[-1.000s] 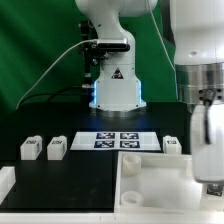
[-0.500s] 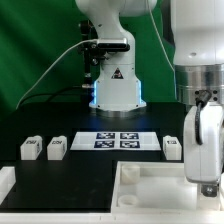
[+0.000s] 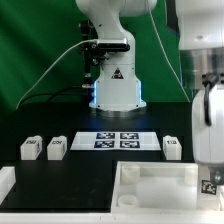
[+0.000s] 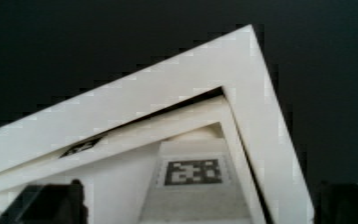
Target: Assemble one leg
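The gripper [image 3: 210,178] hangs at the exterior view's right over the near right corner of the large white rimmed tray [image 3: 150,190]. One leg [image 3: 209,184], a small white block with a black-and-white tag, shows at its tips. In the wrist view this leg [image 4: 197,180] lies inside the tray's corner [image 4: 247,60], between the two dark fingers [image 4: 55,203]. The gripper [image 4: 197,212] is open, with a gap on each side of the leg. Three more legs lie on the black table, two at the left [image 3: 30,148] [image 3: 57,147] and one at the right [image 3: 172,147].
The marker board [image 3: 120,139] lies flat in front of the robot base [image 3: 115,90]. A white part [image 3: 6,182] sits at the near left edge. A green backdrop stands behind the table.
The gripper has moved a little up. The tagged leg now shows at its fingertips.
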Robot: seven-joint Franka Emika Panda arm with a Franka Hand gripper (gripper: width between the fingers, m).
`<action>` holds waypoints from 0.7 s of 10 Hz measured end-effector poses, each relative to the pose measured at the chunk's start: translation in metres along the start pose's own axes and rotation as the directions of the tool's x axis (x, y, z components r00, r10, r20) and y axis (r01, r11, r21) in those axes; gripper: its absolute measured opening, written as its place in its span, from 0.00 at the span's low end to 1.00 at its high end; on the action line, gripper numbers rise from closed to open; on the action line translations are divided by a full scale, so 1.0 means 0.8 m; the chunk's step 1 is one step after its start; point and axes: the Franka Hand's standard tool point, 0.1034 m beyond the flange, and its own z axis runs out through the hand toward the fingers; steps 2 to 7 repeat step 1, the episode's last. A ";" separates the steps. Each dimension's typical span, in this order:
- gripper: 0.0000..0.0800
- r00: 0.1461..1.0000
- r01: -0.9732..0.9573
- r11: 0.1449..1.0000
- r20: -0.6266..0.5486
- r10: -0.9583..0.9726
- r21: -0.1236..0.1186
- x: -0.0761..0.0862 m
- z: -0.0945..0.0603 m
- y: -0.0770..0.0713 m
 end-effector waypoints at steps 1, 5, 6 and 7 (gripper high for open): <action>0.81 1.000 0.000 1.000 -0.001 0.000 -0.001 0.001 0.001 0.000; 0.81 1.000 0.000 1.000 -0.001 0.000 -0.001 0.001 0.001 0.000; 0.81 1.000 0.000 1.000 -0.001 0.000 -0.001 0.001 0.001 0.000; 0.81 1.000 0.000 1.000 -0.001 0.000 -0.001 0.001 0.001 0.000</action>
